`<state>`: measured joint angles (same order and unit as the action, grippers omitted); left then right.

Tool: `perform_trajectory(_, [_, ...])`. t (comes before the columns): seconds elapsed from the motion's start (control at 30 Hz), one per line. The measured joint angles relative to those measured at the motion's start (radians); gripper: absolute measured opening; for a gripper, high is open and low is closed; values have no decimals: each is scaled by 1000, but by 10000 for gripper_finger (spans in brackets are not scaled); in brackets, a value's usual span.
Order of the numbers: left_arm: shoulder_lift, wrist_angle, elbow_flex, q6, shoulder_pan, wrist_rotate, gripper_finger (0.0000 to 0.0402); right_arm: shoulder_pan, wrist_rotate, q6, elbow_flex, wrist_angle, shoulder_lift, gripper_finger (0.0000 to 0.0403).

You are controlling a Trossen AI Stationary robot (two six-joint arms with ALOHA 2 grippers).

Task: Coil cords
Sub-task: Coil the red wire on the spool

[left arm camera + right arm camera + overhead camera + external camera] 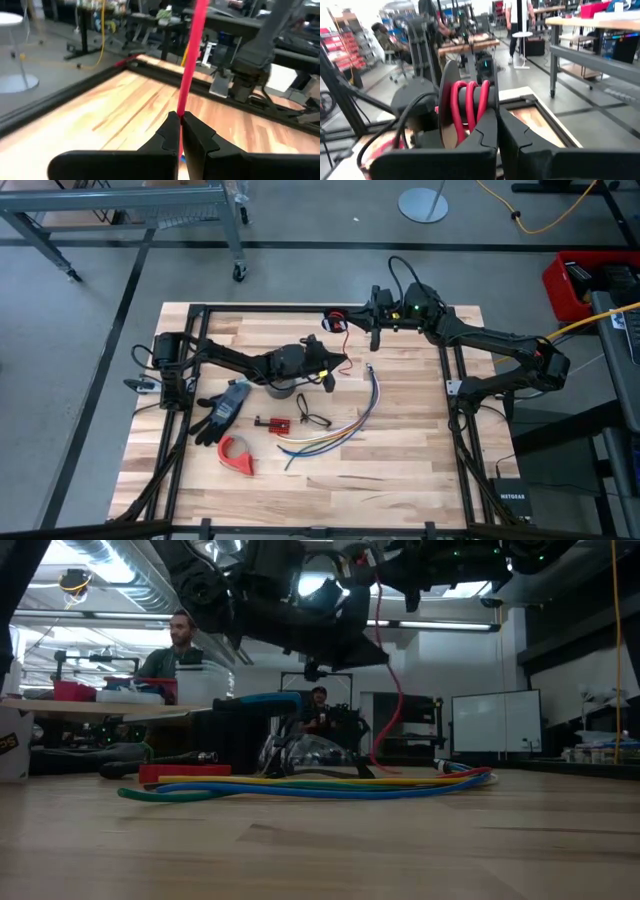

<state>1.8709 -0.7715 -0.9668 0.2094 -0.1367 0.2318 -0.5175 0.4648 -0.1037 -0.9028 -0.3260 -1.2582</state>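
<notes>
L gripper (179, 122) pinches red wire (190, 60); its loose end just past the fingers.

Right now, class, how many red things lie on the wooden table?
2: a red curved tape holder near the front left, and a small red flat clip beside the multicoloured wire bundle. Others may be hidden.

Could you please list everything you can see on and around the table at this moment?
red wire: one, red, strung between the grippers, coiled at the right one
multicoloured wires: one bundle, table centre-right
safety glasses: one pair, clear with black arms, table centre
glove: one, black and grey, table left
tape roll: one, red, near-left
small red part: one, red, centre
left gripper: shut on the red wire, above centre
right gripper: shut on the red wire's coil, far edge
</notes>
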Motion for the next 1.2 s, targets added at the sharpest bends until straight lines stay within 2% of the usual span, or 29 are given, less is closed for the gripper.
perform_trajectory(0.23, [0, 63, 1, 123, -38, 1, 1, 0, -3, 62, 0, 128, 55, 1])
perform_trajectory(0.7, [-6, 125, 1, 136, -63, 1, 0, 0, -15, 138, 0, 362, 124, 1])
perform_trajectory(0.93, [-6, 158, 1, 136, -63, 1, 0, 0, -104, 143, 0, 452, 124, 1])
perform_trajectory(1.2, [-6, 186, 1, 136, -72, 0, 0, 0, -130, 170, 0, 554, 124, 1])
